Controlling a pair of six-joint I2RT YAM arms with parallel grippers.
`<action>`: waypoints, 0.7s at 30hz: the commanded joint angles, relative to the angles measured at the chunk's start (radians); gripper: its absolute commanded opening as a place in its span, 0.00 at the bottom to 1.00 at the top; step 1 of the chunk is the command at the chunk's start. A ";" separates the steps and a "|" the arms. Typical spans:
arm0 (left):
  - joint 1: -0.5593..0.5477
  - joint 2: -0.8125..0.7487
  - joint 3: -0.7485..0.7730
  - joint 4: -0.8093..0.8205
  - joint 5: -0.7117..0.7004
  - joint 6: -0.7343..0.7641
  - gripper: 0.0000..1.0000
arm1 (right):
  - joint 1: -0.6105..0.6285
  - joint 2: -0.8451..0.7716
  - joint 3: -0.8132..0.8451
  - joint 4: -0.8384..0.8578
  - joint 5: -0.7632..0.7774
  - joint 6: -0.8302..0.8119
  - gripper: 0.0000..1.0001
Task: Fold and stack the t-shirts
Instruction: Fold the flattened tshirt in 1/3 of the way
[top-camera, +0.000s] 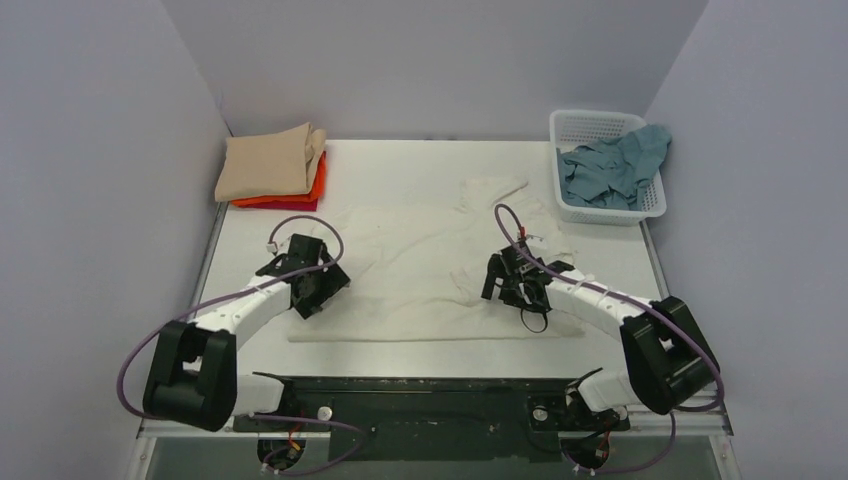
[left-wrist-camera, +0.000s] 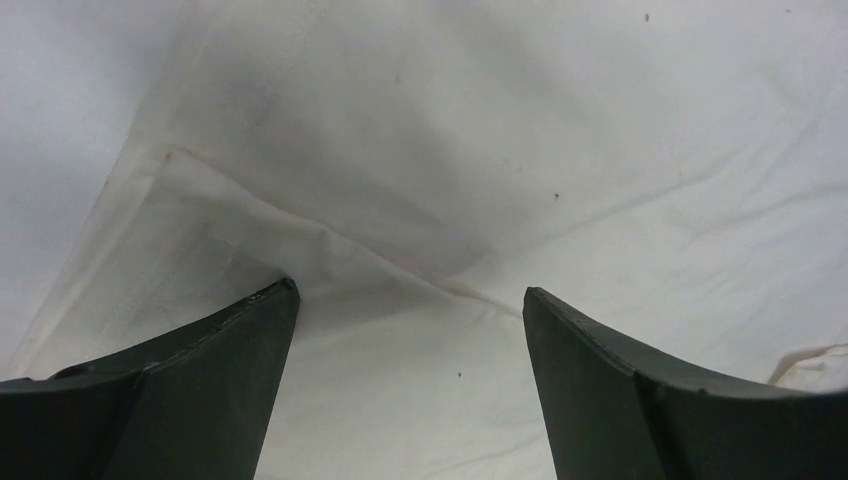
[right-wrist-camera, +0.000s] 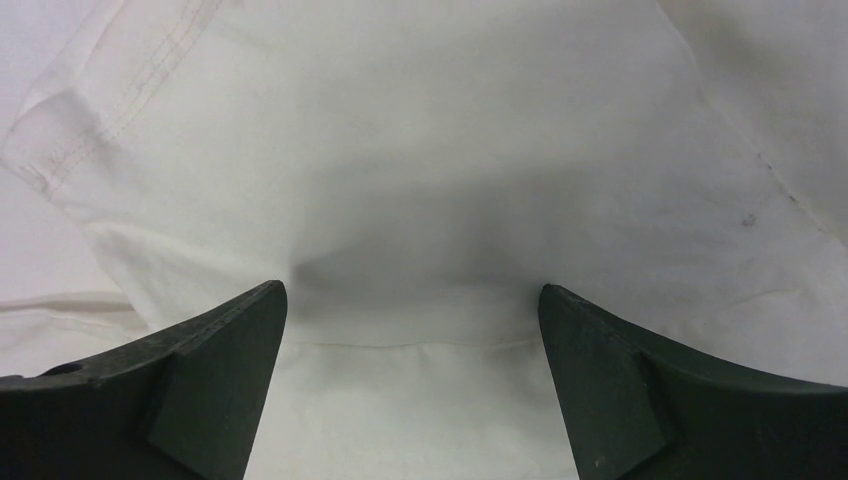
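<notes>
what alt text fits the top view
Two robot arms lean over a cream t-shirt spread on a table, left gripper and right gripper low over it. A stack of folded shirts sits far left; a teal shirt lies in a basket far right.

Bright, even light; soft grey shadows on the cream-white shirt (left-wrist-camera: 450, 200) close up.
</notes>
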 joint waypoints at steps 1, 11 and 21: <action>-0.008 -0.138 -0.139 -0.323 -0.116 -0.130 0.95 | 0.043 -0.101 -0.143 -0.173 -0.034 0.095 0.93; -0.013 -0.388 -0.158 -0.389 -0.136 -0.144 0.95 | 0.159 -0.330 -0.244 -0.228 0.000 0.280 0.93; -0.014 -0.358 0.013 -0.506 -0.205 -0.115 0.95 | 0.246 -0.373 -0.116 -0.391 0.193 0.314 0.95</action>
